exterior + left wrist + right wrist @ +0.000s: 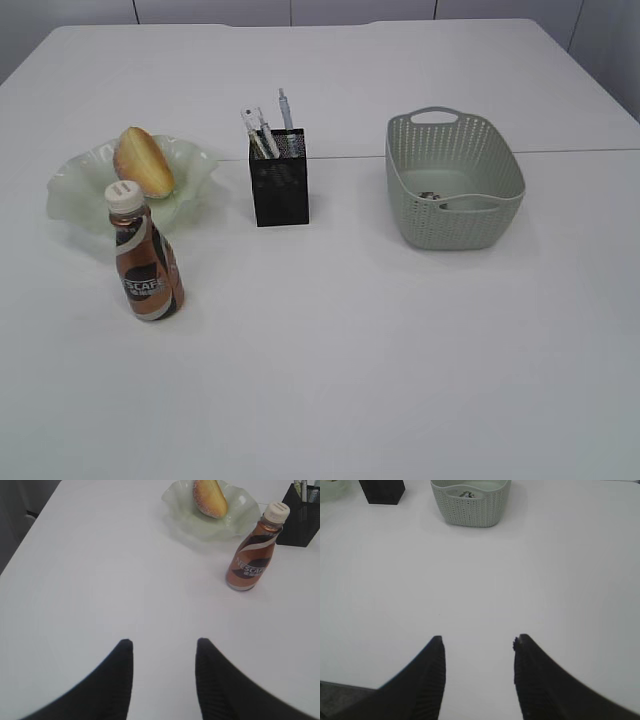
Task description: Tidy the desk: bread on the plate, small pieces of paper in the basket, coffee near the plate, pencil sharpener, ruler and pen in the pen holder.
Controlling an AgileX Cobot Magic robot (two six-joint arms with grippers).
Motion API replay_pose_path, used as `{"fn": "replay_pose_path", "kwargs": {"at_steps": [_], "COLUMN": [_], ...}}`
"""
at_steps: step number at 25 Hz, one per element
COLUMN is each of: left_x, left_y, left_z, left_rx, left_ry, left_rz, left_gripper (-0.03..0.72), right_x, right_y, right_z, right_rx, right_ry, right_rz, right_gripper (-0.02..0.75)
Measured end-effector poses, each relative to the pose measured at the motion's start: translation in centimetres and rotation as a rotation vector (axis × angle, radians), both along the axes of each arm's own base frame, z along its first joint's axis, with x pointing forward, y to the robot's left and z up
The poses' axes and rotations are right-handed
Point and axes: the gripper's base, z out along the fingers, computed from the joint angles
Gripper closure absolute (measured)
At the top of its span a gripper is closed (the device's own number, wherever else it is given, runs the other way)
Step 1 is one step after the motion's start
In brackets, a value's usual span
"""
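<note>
The golden-brown bread [143, 160] lies on the pale green wavy plate [75, 195] at the desk's [350, 350] left. The brown coffee bottle [145, 255] with a cream cap stands upright just in front of the plate. The black mesh pen holder [279, 178] holds pens and a clear ruler [258, 130]. The grey-green basket [455, 180] holds small scraps. The left gripper [162, 647] and right gripper [477, 642] both hang released, holding nothing, well apart from everything.
</note>
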Motion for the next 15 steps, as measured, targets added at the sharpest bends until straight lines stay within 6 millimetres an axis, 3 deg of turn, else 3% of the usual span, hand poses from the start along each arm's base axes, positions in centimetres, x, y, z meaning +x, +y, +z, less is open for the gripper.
{"fn": "replay_pose_path", "kwargs": {"at_steps": [15], "left_x": [0.01], "left_y": [-0.09], "left_z": [0.01], "left_rx": [0.03], "left_ry": [0.001], "left_rz": [-0.028], "left_gripper": [0.38], "right_x": [0.0], "right_y": [0.0], "right_z": [0.0], "right_rx": [-0.002], "right_ry": [0.0], "right_rz": [0.001], "right_gripper": [0.404]}}
